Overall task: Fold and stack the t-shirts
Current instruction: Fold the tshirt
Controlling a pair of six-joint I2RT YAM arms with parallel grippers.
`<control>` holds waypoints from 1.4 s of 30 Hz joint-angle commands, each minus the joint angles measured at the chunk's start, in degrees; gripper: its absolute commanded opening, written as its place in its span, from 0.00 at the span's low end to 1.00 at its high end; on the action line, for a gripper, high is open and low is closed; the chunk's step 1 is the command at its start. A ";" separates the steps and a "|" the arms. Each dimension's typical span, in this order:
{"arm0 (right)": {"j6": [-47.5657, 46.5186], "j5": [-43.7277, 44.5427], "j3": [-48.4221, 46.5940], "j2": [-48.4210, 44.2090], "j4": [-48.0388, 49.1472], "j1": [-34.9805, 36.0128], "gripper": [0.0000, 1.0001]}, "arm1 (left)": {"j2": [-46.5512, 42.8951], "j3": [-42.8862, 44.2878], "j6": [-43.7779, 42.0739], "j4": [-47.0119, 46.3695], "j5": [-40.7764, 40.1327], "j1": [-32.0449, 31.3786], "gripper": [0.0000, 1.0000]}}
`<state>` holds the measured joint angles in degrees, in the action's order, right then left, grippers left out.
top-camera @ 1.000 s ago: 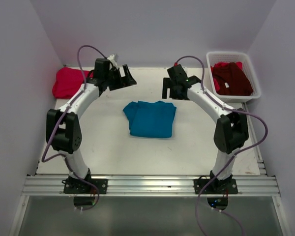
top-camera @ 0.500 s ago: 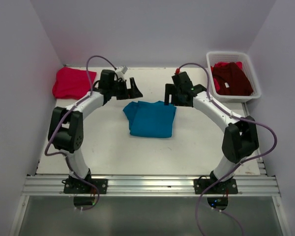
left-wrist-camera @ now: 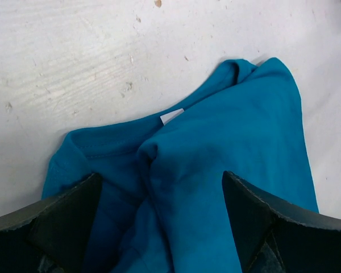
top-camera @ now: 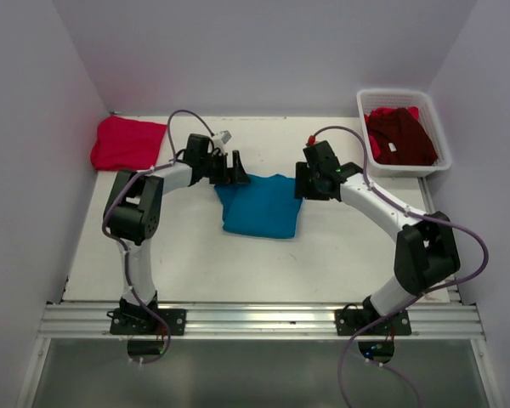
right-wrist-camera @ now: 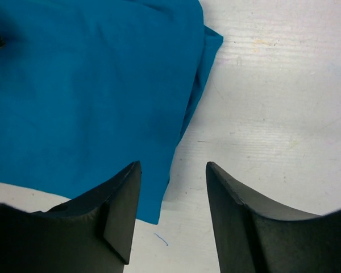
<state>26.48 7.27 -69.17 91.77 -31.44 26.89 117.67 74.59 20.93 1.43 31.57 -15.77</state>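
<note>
A teal-blue t-shirt (top-camera: 262, 206), folded to a rough rectangle, lies mid-table. My left gripper (top-camera: 229, 167) is down at its far left corner. In the left wrist view, the left gripper (left-wrist-camera: 161, 182) is open wide, with a raised fold of the teal t-shirt (left-wrist-camera: 216, 148) between its fingers. My right gripper (top-camera: 304, 183) is at the shirt's far right edge. It is open in the right wrist view too, and the right gripper (right-wrist-camera: 171, 168) straddles the side edge of the teal t-shirt (right-wrist-camera: 85, 96). A pinkish-red t-shirt (top-camera: 127, 143) lies folded at the far left. A dark maroon t-shirt (top-camera: 399, 136) sits in the basket.
The white mesh basket (top-camera: 405, 93) stands at the far right corner, with a bit of bright red cloth (top-camera: 381, 113) behind the maroon t-shirt. Bare white table (right-wrist-camera: 273, 85) shows right of the teal shirt. Walls close in the left, back and right sides.
Both arms have come down from the back of the table to the teal shirt's far corners. The right jaws have narrowed; the left jaws have barely changed.
</note>
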 commanded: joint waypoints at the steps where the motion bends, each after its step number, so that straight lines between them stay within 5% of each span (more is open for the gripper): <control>1: -0.20 -1.20 1.48 -2.82 2.79 -0.09 0.52 | 2.30 0.83 -0.63 -5.64 -0.11 0.04 0.90; 16: -0.99 -1.46 4.04 -2.03 4.19 -0.09 0.24 | -8.85 -6.91 2.01 -10.76 -5.19 -0.14 0.76; 19: -1.17 -3.48 3.69 -0.98 5.94 -0.09 0.01 | -14.46 -10.24 0.87 -8.38 -10.72 -0.84 0.76; 28: 5.05 -35.56 -1.58 12.20 24.03 -0.09 0.00 | -27.93 -24.47 3.50 -6.97 -18.74 -1.02 0.79; 42: 3.84 -23.11 -5.90 19.50 17.38 0.26 0.00 | -20.55 -29.94 5.09 -11.54 -13.03 -1.02 0.78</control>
<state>31.00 -21.12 -74.19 110.63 -12.53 26.92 95.83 45.17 25.17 -7.16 17.10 -16.69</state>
